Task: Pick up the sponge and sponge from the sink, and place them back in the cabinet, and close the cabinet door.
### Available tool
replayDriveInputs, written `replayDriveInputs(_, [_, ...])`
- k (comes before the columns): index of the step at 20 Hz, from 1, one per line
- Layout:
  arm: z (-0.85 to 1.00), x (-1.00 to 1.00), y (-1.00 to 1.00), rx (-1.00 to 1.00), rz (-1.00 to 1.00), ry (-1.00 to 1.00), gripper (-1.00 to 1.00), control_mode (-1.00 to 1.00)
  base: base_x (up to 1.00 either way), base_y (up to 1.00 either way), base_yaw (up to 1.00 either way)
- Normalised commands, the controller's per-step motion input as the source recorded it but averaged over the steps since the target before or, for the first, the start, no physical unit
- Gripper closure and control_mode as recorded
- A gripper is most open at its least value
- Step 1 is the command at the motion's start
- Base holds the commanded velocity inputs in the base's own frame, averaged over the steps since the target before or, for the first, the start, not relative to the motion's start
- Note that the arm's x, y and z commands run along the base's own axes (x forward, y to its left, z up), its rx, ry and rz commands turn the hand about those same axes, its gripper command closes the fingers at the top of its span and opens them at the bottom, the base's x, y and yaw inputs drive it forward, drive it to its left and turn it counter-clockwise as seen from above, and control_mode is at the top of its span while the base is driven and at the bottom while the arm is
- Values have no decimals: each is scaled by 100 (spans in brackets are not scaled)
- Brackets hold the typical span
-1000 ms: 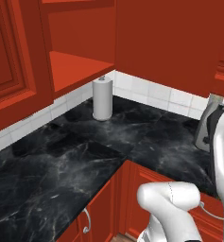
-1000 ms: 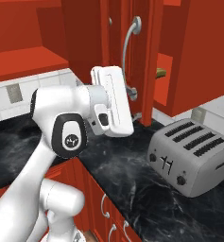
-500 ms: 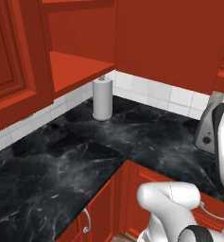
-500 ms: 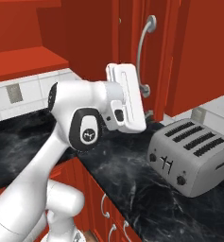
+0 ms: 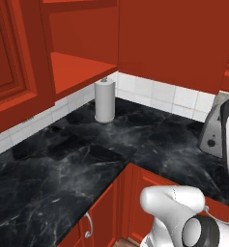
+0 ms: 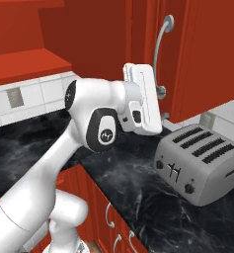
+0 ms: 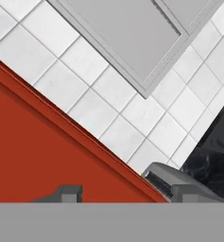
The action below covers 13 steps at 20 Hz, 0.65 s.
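**Gripper open and empty beside the red door's handle**

Currently, the two-finger gripper (image 7: 128,193) is held high on the raised white arm, against the front of the tall glossy red cabinet door (image 6: 175,59). In the right base view the hand is seen just in front of the lower end of the door's curved silver handle (image 6: 159,47); whether it is touched cannot be told. The dark finger tips (image 7: 68,192) are seen apart in the hand view, and nothing is gripped between them. Close ahead of them a flat red surface is seen, with white square wall tiles (image 7: 99,113) and a grey framed panel (image 7: 127,33) beyond it.

Below the hand, a silver four-slot toaster (image 6: 200,165) is stood on the black marbled stone counter (image 5: 63,178). Well apart from the gripper, an open red shelf (image 5: 82,67) is seen in the left base view, with a white paper-towel roll (image 5: 105,100) set upright on the counter beneath it.
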Motion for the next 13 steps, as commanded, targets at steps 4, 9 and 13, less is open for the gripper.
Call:
replayDriveInputs(4, [0,28,-16,6,0,-3,-100,-100,0,0,0])
replayDriveInputs(9, [0,26,-14,6,0,-4,-100,-100,0,0,0])
replayDriveInputs(13, [0,24,-12,5,0,-3,-100,-100,0,0,0])
